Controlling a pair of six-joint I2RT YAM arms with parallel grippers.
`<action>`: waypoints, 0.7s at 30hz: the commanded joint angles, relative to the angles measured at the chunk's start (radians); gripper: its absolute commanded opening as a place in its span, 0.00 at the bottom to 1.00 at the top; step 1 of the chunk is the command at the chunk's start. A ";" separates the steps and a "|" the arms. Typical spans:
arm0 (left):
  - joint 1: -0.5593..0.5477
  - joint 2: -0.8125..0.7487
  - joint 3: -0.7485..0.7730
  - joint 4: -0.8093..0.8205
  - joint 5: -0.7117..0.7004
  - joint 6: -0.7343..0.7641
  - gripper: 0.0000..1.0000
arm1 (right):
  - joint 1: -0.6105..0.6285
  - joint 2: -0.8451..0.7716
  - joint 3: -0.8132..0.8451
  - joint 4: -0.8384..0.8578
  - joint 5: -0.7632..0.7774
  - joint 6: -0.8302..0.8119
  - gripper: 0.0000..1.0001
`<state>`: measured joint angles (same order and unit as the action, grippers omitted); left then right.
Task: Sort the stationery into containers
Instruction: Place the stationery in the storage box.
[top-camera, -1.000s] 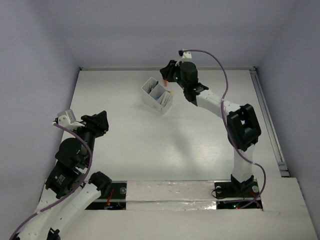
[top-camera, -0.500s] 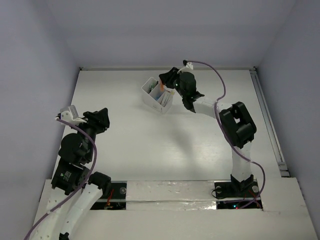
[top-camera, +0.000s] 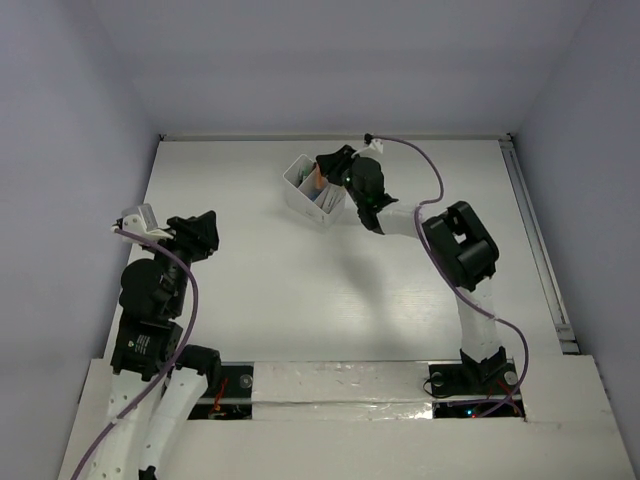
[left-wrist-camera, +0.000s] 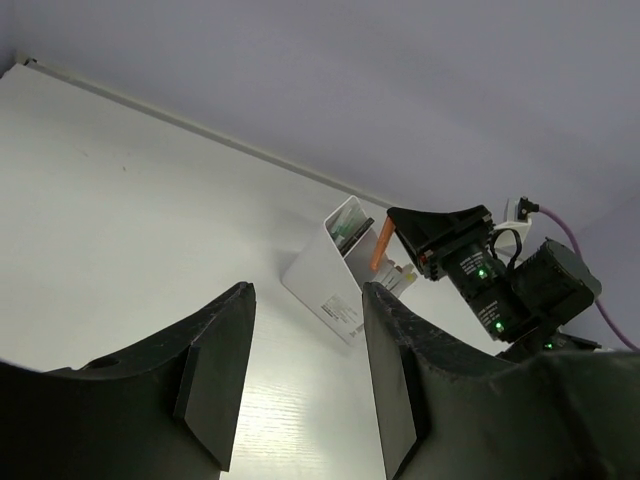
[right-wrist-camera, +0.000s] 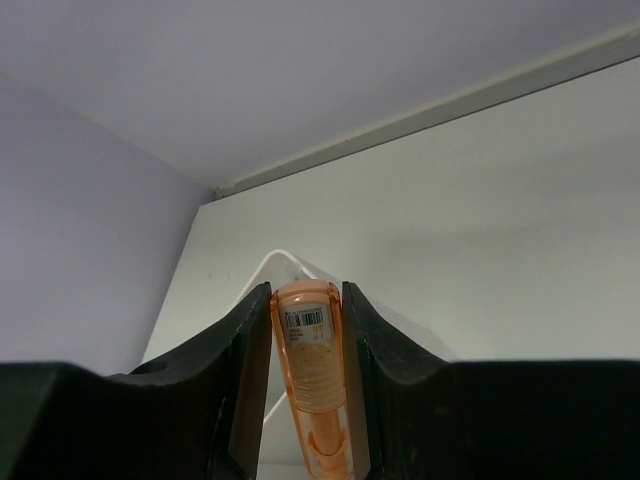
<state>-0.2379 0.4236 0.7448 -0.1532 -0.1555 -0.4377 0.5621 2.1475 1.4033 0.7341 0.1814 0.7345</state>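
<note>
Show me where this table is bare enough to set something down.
The broad middle of the table, between the left gripper and the right arm, is bare, and so is the far left corner behind the white compartment box. It is crowded at the box, where the right gripper holds an orange piece at its opening.

The white table (top-camera: 280, 290) bears a white divided box (top-camera: 300, 205) (askew, toward the far edge).

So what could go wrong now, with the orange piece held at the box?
1. The right gripper holds the orange piece at the rim of the white box; released off-centre, it may bounce out onto the table.
2. Pens stand in the box; lowering further could jam against them or shove the box.
</note>
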 joint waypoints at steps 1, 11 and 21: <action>0.037 0.010 -0.012 0.070 0.068 0.010 0.44 | 0.024 -0.002 -0.004 0.114 0.049 0.009 0.16; 0.058 0.006 -0.018 0.080 0.100 0.007 0.44 | 0.042 -0.003 -0.049 0.126 0.059 0.020 0.42; 0.068 0.007 -0.018 0.078 0.100 0.008 0.44 | 0.051 -0.083 -0.119 0.185 0.052 -0.006 0.64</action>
<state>-0.1757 0.4255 0.7326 -0.1307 -0.0677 -0.4381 0.5999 2.1372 1.3048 0.8124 0.2108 0.7486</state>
